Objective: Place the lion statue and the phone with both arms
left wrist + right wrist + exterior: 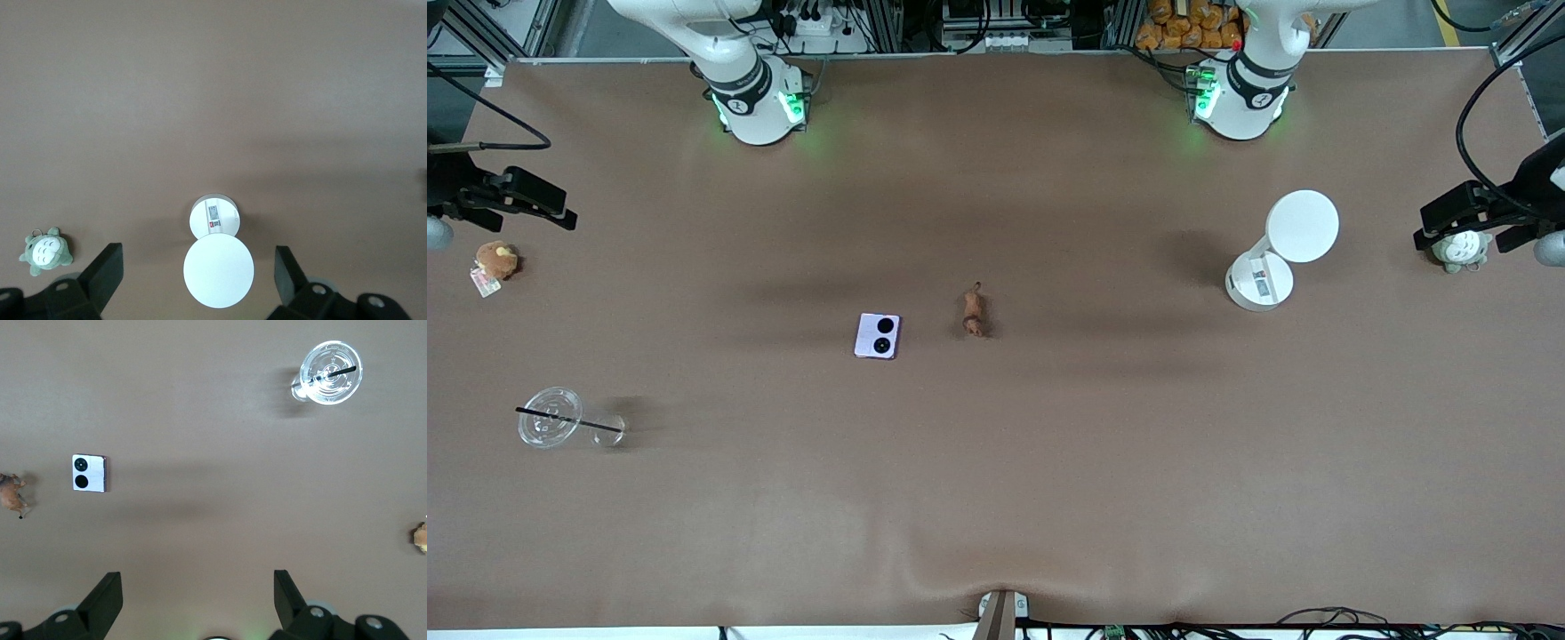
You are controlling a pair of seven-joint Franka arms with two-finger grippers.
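The lion statue (974,311) is a tiny reddish-brown figurine lying mid-table; it also shows at the edge of the right wrist view (12,495). The pale lilac phone (878,336) lies flat beside it, toward the right arm's end, with its two black circles facing up, and also shows in the right wrist view (89,473). My left gripper (1480,227) is open and empty, high over a white round stand (198,260). My right gripper (489,209) is open and empty, high over bare table (198,577).
The white stand with a round disc top (1272,258) stands toward the left arm's end. A grey-white plush (1461,251) lies at that end's edge. A brown plush with a tag (495,261) and a clear cup with a black straw (560,427) lie at the right arm's end.
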